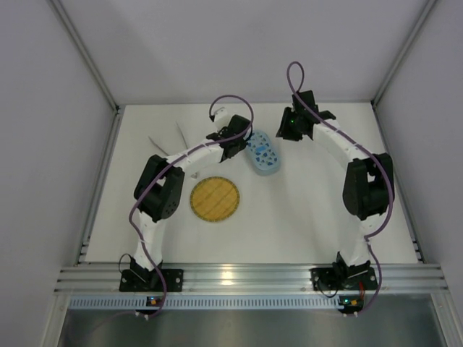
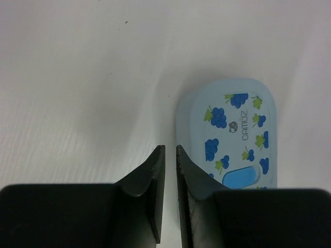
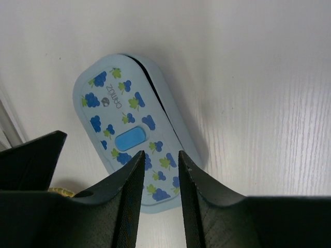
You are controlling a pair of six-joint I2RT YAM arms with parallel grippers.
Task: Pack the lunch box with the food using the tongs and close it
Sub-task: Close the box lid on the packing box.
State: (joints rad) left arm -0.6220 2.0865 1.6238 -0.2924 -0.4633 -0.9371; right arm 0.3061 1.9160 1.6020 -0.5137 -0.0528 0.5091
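— The left pincer [image 2: 169,150], how does it stand?
— Drawn together. There is only a thin slit between its two black fingers, and nothing in it. It hangs over the white table [image 1: 304,210], just beside the lunch box [image 1: 264,155], on the box's left.
— Touching it?
— I cannot tell from here. In the left wrist view one finger overlaps the box's edge, but whether it rests on it is unclear.
— And the right pincer [image 3: 160,154]?
— Its jaws stand apart with a plain gap, and they grip nothing. It hovers close on the other side of the box, and through the gap you see the lid [image 3: 134,116].
— So where exactly is the box?
— On the table, toward the far side, lying slantwise between the two pincers. The lid sits on top. It is pale blue with blue grape bunches and green leaves, and has a brighter blue tab [image 3: 129,139] in the middle.
— Is it fully down?
— Along one long side a dark gap shows between lid and box, so it looks not quite seated there.
— The tongs [image 1: 181,131]?
— On the table at the far side, left of the left arm and well apart from the box. They are pale against the white, and the arm hides part of them.
— Anything else?
— A round yellow plate [image 1: 215,199] lies nearer the arm bases, close to the box but apart from it.
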